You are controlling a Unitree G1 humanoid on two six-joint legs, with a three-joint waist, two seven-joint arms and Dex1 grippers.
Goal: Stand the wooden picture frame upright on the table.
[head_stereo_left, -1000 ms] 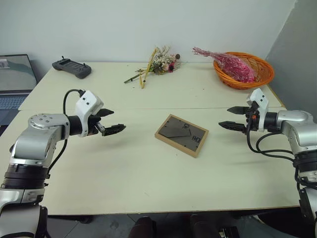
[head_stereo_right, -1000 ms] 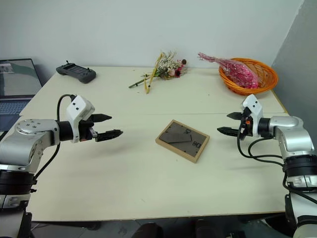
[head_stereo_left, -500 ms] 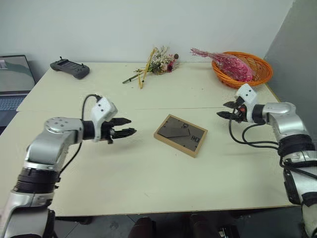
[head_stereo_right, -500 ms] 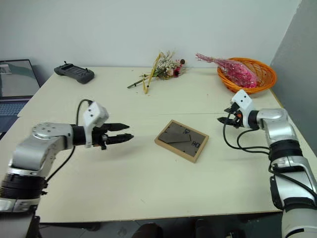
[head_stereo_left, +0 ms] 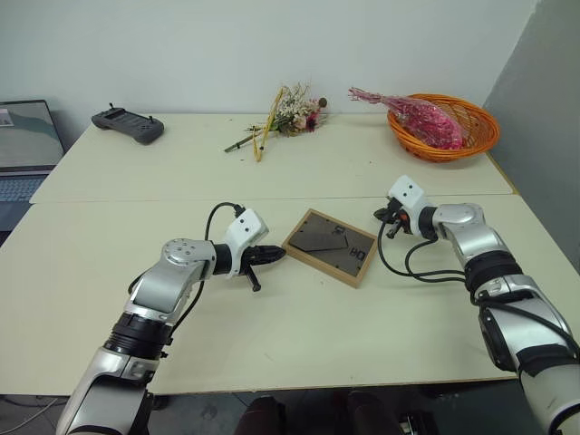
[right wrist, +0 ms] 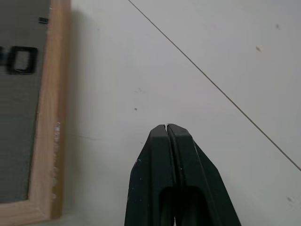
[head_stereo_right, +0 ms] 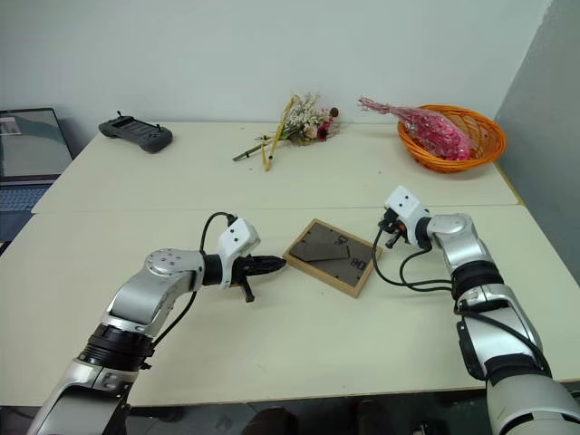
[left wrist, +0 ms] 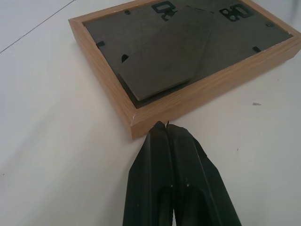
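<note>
The wooden picture frame [head_stereo_left: 331, 246] lies flat, face down, on the cream table [head_stereo_left: 272, 335], its dark back and folded stand up. My left gripper [head_stereo_left: 277, 255] is shut with nothing in it, tips right at the frame's near-left corner [left wrist: 136, 123]. My right gripper [head_stereo_left: 381, 216] is shut and empty too, hovering just beyond the frame's right edge [right wrist: 47, 117], close to the table's seam.
An orange basket [head_stereo_left: 469, 127] with pink dried flowers stands at the back right. A dried bouquet [head_stereo_left: 281, 118] lies at the back centre and a black controller [head_stereo_left: 127, 124] at the back left. A laptop [head_stereo_left: 27, 136] sits off the left edge.
Both grippers have gone from open to shut and moved inward and down toward the frame, the left from the left, the right from the right. The frame has not moved.
</note>
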